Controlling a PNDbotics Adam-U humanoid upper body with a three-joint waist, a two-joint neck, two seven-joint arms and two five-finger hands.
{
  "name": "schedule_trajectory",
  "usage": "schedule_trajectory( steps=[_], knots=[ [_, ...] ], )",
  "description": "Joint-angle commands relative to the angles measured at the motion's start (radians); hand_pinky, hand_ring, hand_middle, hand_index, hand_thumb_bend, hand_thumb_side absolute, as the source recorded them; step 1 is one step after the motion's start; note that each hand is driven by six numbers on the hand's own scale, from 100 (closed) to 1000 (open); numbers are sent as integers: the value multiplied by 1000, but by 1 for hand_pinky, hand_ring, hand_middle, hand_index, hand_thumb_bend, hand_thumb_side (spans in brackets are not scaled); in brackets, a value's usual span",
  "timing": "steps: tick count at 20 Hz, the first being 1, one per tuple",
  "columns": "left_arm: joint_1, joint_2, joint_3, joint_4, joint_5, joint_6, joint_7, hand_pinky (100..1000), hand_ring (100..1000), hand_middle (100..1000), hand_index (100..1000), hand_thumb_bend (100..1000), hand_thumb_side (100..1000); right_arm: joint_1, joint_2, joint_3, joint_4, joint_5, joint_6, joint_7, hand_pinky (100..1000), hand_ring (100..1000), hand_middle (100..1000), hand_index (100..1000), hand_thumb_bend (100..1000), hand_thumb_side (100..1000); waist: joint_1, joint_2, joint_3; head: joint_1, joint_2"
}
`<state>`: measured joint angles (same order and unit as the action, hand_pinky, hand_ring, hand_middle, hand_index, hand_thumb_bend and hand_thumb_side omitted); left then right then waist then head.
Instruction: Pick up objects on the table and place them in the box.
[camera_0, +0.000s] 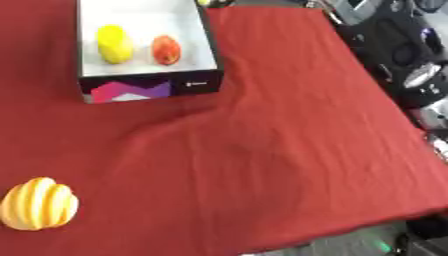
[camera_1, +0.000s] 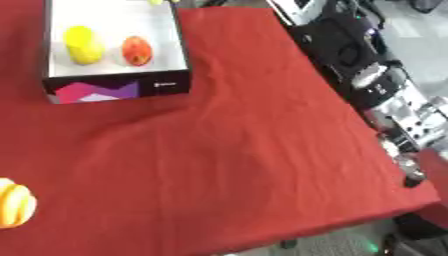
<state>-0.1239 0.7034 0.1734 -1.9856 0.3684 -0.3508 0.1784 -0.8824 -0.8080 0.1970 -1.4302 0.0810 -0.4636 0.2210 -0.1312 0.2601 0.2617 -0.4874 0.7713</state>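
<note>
No words or numbers can be read. The box (camera_0: 149, 89) has a small white mark on its dark front wall, just right of a pink and purple shape, but it is too blurry to read.

Twin head-mounted views downward, sharing red table (camera_0: 280, 150) and box (camera_0: 149, 87).

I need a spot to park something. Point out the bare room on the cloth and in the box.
The red cloth is bare from the box front to the near and right edges. The yellow-striped fruit takes the near left corner. Inside the box, the yellow fruit and red fruit sit mid-floor; its front strip is free. The right hand hangs past the right edge.
</note>
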Motion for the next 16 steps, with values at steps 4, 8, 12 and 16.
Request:
schedule_trajectory(
  steps=[4,8,12,16],
  knots=[
    [-37,36,17,-14,20,-21,26,859,881,784,814,100,617,-93,-19,-34,188,40,-42,-9,686,564,425,606,219,174,22,-16,30,-47,-16],
    [-71,45,14,-14,37,-49,32,858,879,784,813,100,615,-137,-16,-46,280,104,-105,-19,707,577,437,610,273,239,24,-15,74,-82,-23],
    [-101,54,8,-14,45,-79,43,858,855,784,813,100,614,-155,-2,-56,352,202,-157,-29,721,585,445,615,274,288,22,-8,120,-107,-42],
    [-128,56,-1,-14,59,-91,36,859,855,784,812,100,613,-174,26,-60,413,308,-196,-56,729,592,451,620,283,324,19,5,151,-127,-55]
  ],
)
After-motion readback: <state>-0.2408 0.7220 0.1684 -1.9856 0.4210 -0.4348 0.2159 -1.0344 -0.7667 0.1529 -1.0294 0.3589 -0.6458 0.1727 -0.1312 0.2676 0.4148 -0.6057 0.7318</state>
